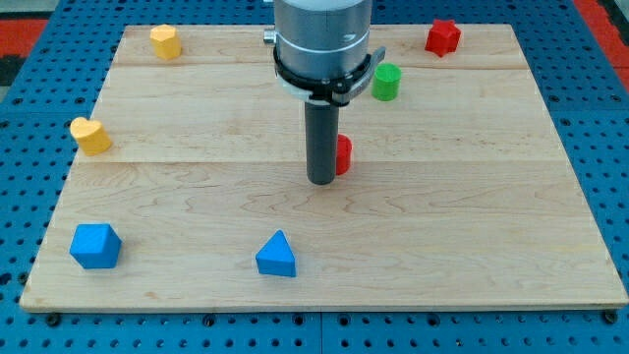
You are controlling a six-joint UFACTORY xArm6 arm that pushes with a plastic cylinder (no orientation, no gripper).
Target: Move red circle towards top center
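Observation:
The red circle (343, 154) sits near the middle of the wooden board (472, 216), mostly hidden behind my rod; only its right edge shows. My tip (321, 181) rests on the board just left of and slightly below the red circle, touching or nearly touching it. The arm's grey body (322, 39) fills the view's top center.
A green cylinder (385, 82) stands up and right of the red circle. A red star (442, 37) is at top right. A yellow block (165, 41) is at top left, a yellow heart (89, 136) at left. A blue block (95, 245) and a blue triangle (277, 256) lie along the bottom.

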